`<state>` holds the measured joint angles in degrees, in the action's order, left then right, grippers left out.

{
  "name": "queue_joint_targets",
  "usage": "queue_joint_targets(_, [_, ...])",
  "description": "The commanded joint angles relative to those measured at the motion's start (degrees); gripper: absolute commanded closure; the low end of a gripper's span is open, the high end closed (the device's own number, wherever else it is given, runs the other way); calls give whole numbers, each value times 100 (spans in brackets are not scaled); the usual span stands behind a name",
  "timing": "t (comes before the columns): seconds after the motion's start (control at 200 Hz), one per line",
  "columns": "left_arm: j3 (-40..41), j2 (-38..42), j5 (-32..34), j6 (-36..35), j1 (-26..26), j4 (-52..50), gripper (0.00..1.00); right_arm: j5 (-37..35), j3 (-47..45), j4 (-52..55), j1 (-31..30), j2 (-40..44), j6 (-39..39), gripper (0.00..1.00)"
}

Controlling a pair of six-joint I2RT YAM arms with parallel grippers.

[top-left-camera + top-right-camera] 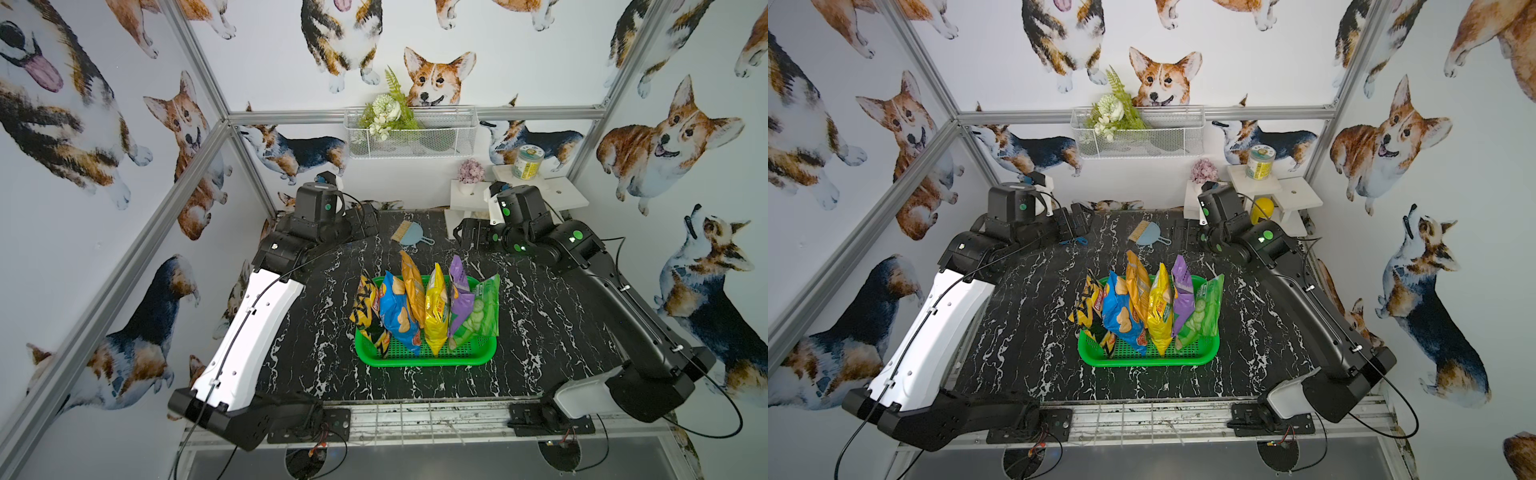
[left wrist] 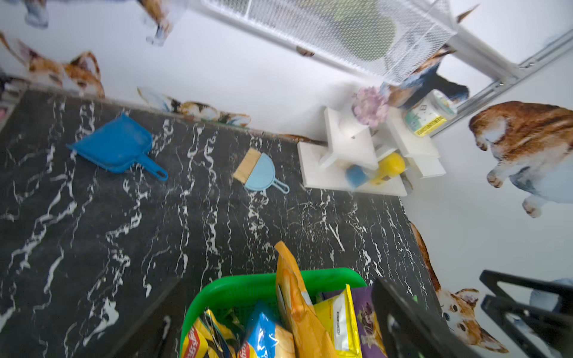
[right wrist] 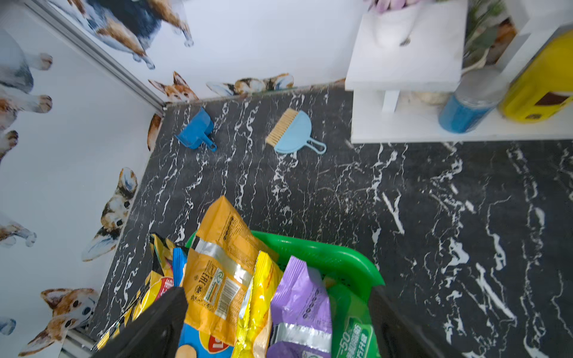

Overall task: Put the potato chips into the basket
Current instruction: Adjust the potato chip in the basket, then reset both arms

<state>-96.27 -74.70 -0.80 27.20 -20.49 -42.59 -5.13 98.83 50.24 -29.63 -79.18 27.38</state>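
Currently I read all six bags of potato chips (image 1: 435,311) as standing on edge inside the basket (image 1: 424,360), side by side, with their long axes running back to front. The left tool (image 1: 365,222) and the right tool (image 1: 467,235) are held high above the tabletop (image 1: 316,332), jaws apart and empty. The basket lies forward of them and between them, well apart from both. Neither arm is clearly nearer, and I judge that no bag lies outside the basket

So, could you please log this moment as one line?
potato chips: all six in basket | left hand: open | right hand: open | status: looks done
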Motion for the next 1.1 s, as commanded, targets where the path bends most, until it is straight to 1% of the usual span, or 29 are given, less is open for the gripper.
queue_joint_targets(0.0, [574,468,387,-1066,25,1560,0,-577,-488,-1421,79,392,-701,0])
queue_joint_targets(0.055, [1156,823,1054,-1198,25,2343,1,-669,-887,-2189,77,662,-1155,0])
queue_joint_targets(0.09, [1466,1029,1313,-1404,44,2768,0,-757,-1251,-2726,83,860,-1499,0])
queue_joint_targets(0.145, [1801,1191,1620,-1659,161,3324,0,-1396,-1720,-3525,119,1114,-1782,0])
queue_joint_targets(0.175, [1954,1202,1863,-1644,274,3401,0,-1553,-1916,-3835,275,1175,-1876,0])
queue_joint_targets(0.225, [2170,1173,2277,-1525,488,3517,1,-1383,-2254,-4251,685,1233,-2061,0])
queue_joint_targets(0.26, [2441,1192,2450,-1512,660,3699,0,-1324,-2529,-4511,979,1280,-2148,0])
queue_joint_targets(0.31, [2992,1273,2451,-1581,968,4112,1,-1277,-3004,-4926,1362,1365,-2186,0])
queue_joint_targets(0.355, [3574,1365,2519,-1522,1254,4470,0,-1039,-3452,-5237,1746,1462,-2196,0])
queue_joint_targets(0.395, [4094,1436,2438,-1561,1505,4778,0,-938,-3877,-5503,2002,1462,-2265,0])
queue_joint_targets(0.415, [4316,1455,2434,-1610,1589,4898,0,-937,-4105,-5652,2113,1663,-2330,0])
queue_joint_targets(0.475, [4879,1454,2581,-1756,1733,5093,1,-994,-4800,-6113,2308,1808,-2539,0])
queue_joint_targets(0.526, [5307,1449,2793,-1780,1795,5297,1,-1002,-5339,-6462,2445,1892,-2561,0])
queue_joint_targets(0.581, [5917,1467,2720,-2011,1827,5739,1,-1011,-5897,-6883,2520,1957,-2571,0])
queue_joint_targets(0.636, [6337,1405,2658,-2052,1829,6138,1,-1043,-6366,-7384,2532,1963,-2663,0])
queue_joint_targets(0.711, [6783,1241,2655,-2061,1827,6678,1,-1106,-7010,-8005,2533,1918,-2639,0])
queue_joint_targets(0.801, [7249,994,2375,-2131,1826,7537,1,-1085,-7686,-8743,2532,1808,-2648,0])
queue_joint_targets(0.866, [7517,761,2482,-2086,1829,8150,0,-1079,-8078,-9190,2554,1693,-2625,0])
queue_joint_targets(0.951, [7722,362,2404,-2249,1823,8854,1,-946,-8456,-9753,2610,1546,-2504,0])
queue_joint_targets(0.976, [7772,246,2371,-2282,1829,9057,0,-867,-8541,-9911,2607,1334,-2480,0])
queue_joint_targets(1.026, [7879,21,2388,-2266,1827,9489,0,-713,-8673,-10258,2610,1178,-2469,0])
queue_joint_targets(1.096, [7929,-243,2287,-2236,1825,9799,0,-610,-8778,-10705,2603,907,-2541,0])
